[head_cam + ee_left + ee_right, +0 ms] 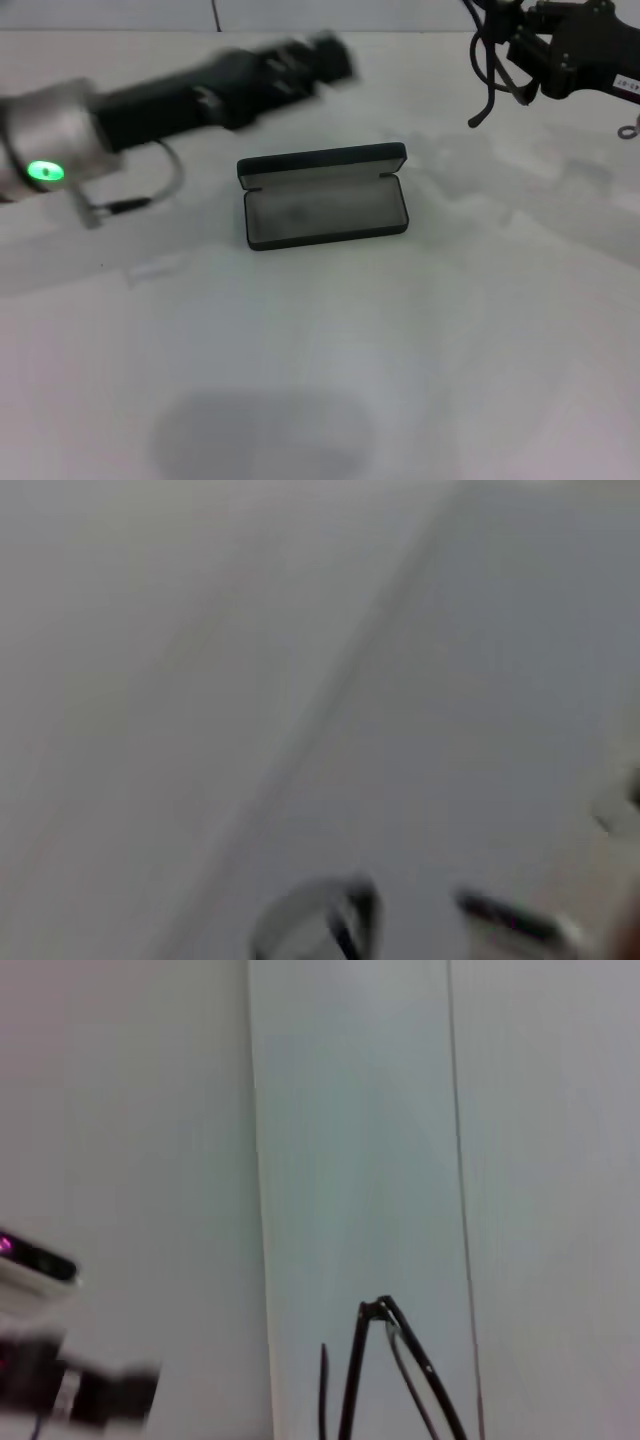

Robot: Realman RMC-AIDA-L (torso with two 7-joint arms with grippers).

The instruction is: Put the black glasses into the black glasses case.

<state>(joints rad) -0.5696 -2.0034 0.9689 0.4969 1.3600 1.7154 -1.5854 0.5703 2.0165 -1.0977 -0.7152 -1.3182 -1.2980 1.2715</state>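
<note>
The black glasses case (325, 197) lies open mid-frame, long axis left-right. The right pincer (520, 55), upper right, seemingly carries the black glasses (390, 1380); its grip is unclear.

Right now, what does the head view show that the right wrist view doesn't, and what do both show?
Only the head view shows the black glasses case, open on the white table with its grey lining up and nothing in it. It also shows the right gripper raised at the far right. Both views show the black glasses: thin black temple arms against a pale background. Both show the left gripper, blurred; the case appears in neither wrist view.
</note>
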